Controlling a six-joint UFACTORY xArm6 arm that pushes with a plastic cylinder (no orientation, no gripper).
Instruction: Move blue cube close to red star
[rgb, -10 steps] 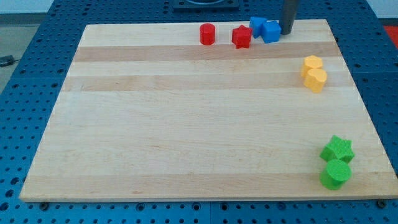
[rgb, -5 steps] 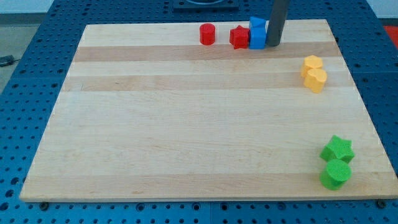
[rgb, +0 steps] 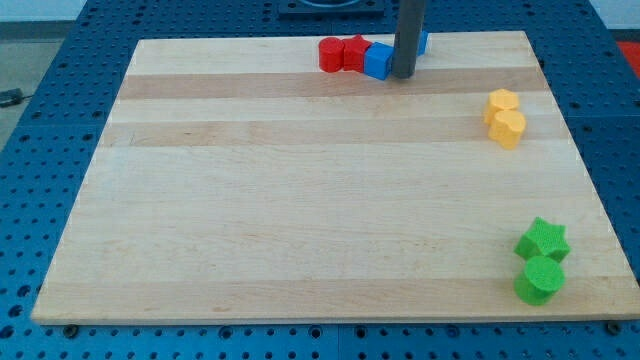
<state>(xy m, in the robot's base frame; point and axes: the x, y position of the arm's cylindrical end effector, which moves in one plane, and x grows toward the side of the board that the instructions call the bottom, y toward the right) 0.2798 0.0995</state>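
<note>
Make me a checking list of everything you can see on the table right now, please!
Surface: wooden board, lying flat on a blue table with holes.
Job's things: blue cube touching the red star at the view's top.
Clutter: red cylinder against the star's left; second blue block mostly hidden behind the rod; two yellow blocks at the view's right; green star and green cylinder at bottom right.
Grippers: no jaws; my tip sits against the blue cube's right side.
Cables: nothing seen.
Surroundings: dark base at the top edge.
</note>
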